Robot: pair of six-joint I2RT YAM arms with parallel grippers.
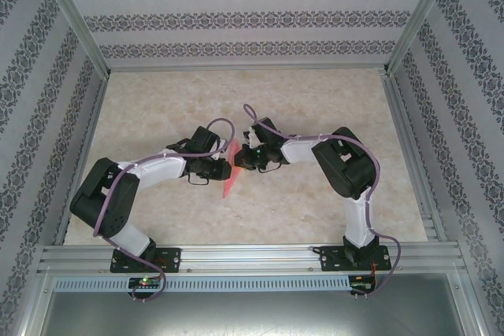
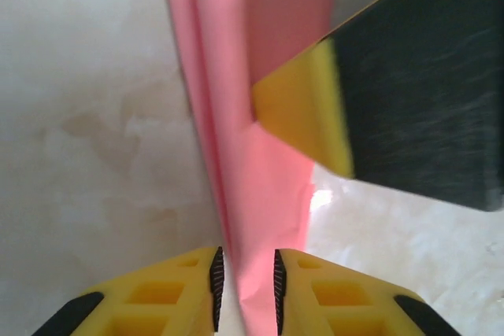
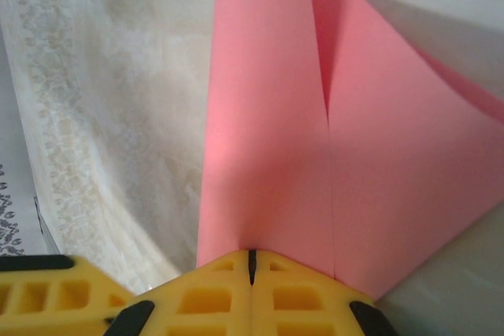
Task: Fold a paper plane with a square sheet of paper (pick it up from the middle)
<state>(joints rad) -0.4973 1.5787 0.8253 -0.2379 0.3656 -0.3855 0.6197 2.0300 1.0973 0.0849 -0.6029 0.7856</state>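
The salmon-pink sheet of paper hangs between my two grippers above the table's middle, folded into a narrow paper plane shape with a centre crease. My right gripper is shut on its edge, and the folded flaps spread away from the jaws. In the top view it meets the paper from the right. My left gripper stands slightly open, with the paper strip running between its pads and a thin gap on the left side. It comes in from the left. The right gripper's yellow finger presses the paper higher up.
The beige marbled table top lies below both arms. Aluminium rails frame the near edge and the sides, with patterned walls behind. The two wrists sit very close together at the centre.
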